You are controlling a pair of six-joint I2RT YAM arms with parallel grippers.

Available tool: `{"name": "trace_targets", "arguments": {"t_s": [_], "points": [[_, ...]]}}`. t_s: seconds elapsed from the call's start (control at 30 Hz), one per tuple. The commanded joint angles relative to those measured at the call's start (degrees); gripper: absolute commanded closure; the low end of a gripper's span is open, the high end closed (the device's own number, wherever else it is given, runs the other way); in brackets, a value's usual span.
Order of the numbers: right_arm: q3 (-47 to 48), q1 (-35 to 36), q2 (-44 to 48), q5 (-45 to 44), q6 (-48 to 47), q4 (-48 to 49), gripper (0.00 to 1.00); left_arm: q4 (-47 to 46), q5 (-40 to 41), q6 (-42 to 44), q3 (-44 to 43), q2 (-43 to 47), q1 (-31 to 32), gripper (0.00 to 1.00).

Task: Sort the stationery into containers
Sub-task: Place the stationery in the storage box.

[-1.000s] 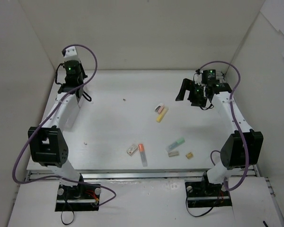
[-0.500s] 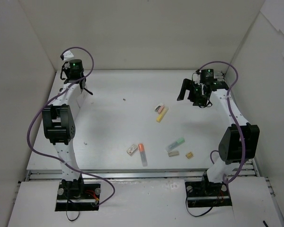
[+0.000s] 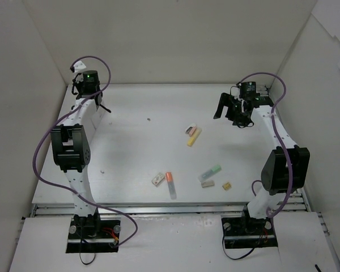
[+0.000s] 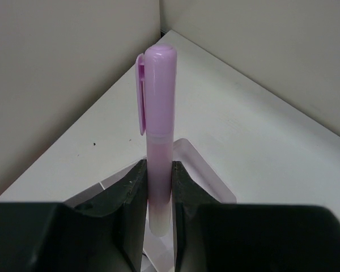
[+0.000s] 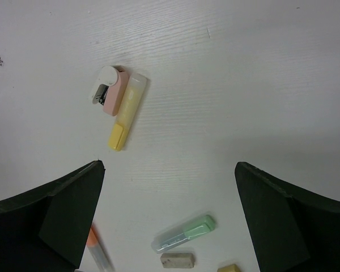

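From above, the left arm (image 3: 73, 122) reaches into the far left corner of the table (image 3: 141, 147). The right claw (image 3: 229, 111) hangs over the far right, apart from the loose yellow highlighter (image 3: 194, 136), orange highlighter (image 3: 170, 181) and green highlighter (image 3: 211, 171). At the left wrist, the left claw (image 4: 158, 173) is clamped on the lower barrel of a lilac highlighter (image 4: 158, 102), above a pale plastic edge (image 4: 207, 181), perhaps the organiser; I cannot tell. The highlighter looks light, stiff and smooth, so a squeeze across the barrel suits it. At the right wrist, the fingers stand wide apart and empty above the yellow highlighter, which touches a pink-and-white item (image 5: 110, 89).
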State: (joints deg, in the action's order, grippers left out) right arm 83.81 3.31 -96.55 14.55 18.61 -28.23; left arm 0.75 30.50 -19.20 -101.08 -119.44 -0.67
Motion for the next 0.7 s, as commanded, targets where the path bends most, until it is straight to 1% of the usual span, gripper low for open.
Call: {"name": "trace_targets", "arguments": {"t_s": [0.0,0.1,0.23,0.4,0.67], "points": [[2.76,-0.32,-0.39,0.31,0.46,1.42,0.02,-1.02,0.62,-2.16,-2.20,0.96,-0.21,1.00],[2.94,-0.50,-0.57,0.57,0.37,1.51,0.02,-1.72,-0.43,-3.03,-0.35,1.14,-0.21,1.00],[2.76,-0.41,-0.39,1.36,-0.06,1.42,0.02,-1.81,-1.32,-2.86,-0.52,0.00,-0.21,1.00],[2.41,-0.50,-0.04,1.45,-0.42,1.51,0.02,-3.30,0.61,-3.30,-0.44,-1.94,0.93,1.00],[1.09,-0.32,1.81,0.48,-1.12,1.51,0.02,-3.74,4.04,-5.32,3.87,-0.19,0.93,1.00]]}}
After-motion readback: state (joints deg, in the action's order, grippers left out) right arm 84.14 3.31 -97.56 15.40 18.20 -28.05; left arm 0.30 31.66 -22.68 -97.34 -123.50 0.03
